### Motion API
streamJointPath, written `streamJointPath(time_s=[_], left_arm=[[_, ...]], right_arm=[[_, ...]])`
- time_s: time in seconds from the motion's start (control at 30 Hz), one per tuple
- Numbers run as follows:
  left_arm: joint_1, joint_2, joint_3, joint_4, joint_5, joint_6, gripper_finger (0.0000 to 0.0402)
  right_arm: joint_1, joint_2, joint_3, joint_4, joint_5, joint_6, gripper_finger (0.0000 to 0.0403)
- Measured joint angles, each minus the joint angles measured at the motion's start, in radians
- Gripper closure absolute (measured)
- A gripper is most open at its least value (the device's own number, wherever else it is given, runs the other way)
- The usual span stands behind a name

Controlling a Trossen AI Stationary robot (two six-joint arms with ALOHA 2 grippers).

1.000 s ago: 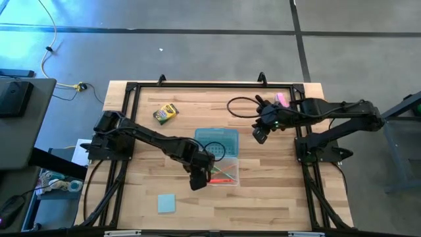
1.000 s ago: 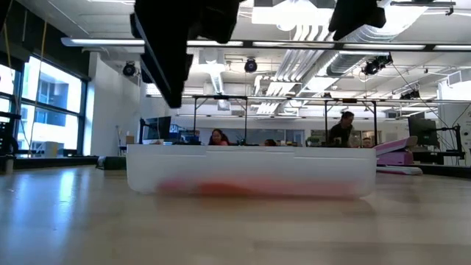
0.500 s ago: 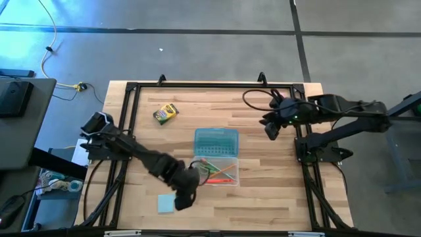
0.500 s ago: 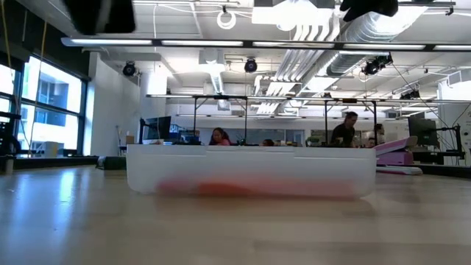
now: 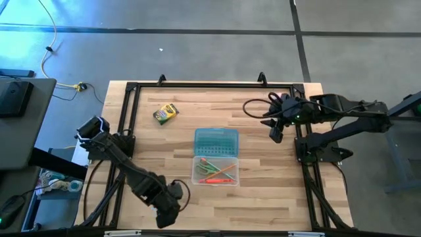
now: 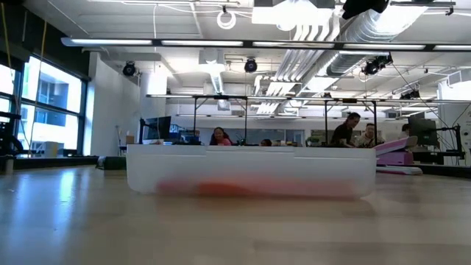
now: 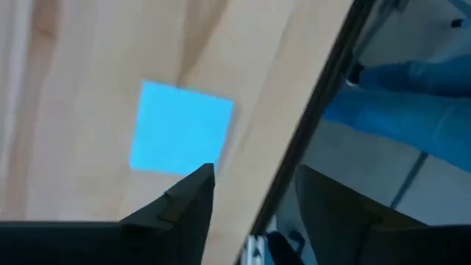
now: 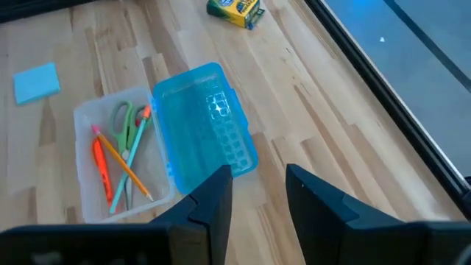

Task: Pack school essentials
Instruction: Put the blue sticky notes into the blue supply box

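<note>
The clear case (image 5: 216,171) lies open mid-table, its teal lid (image 5: 216,140) folded back toward the far side. Green-handled scissors (image 8: 125,121), an orange pen (image 8: 99,165) and an orange pencil (image 8: 129,173) lie inside. The light-blue note pad (image 7: 180,129) lies flat near the table's near-left corner. My left gripper (image 5: 166,210) hovers over it, open (image 7: 254,173), one fingertip beside the pad's corner. The crayon box (image 5: 166,113) rests on the far-left part of the table. My right gripper (image 5: 276,128) waits open (image 8: 257,177) at the far right.
A black frame rail (image 7: 316,125) runs along the table edge right beside the note pad. In the low view the case (image 6: 250,171) fills the middle, and a pink bar (image 6: 397,152) shows to its right. People stand in the room behind.
My left gripper has swung from above the open case toward the table's near-left corner and now stands over the note pad, out of the low view. My right gripper has drawn back a little toward the table's right edge.
</note>
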Motion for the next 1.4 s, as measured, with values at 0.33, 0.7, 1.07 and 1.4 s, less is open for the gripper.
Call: streamJointPath(time_s=[0.33,0.7,1.07,1.4], left_arm=[[-0.074,0.001,0.0,-0.012,-0.011,-0.049,0.0154],[-0.132,0.002,0.0,-0.078,-0.149,0.097,0.0146],[-0.096,0.002,0.0,-0.062,-0.24,0.087,0.0147],[-0.053,0.002,0.0,-0.06,-0.245,0.06,0.0147]], right_arm=[[0.0,0.0,0.0,0.0,-0.011,0.005,0.0286],[0.0,0.0,0.0,0.0,-0.011,0.005,0.0286],[0.0,0.0,0.0,0.001,-0.011,0.005,0.0286],[0.0,0.0,0.0,0.001,-0.011,0.005,0.0286]])
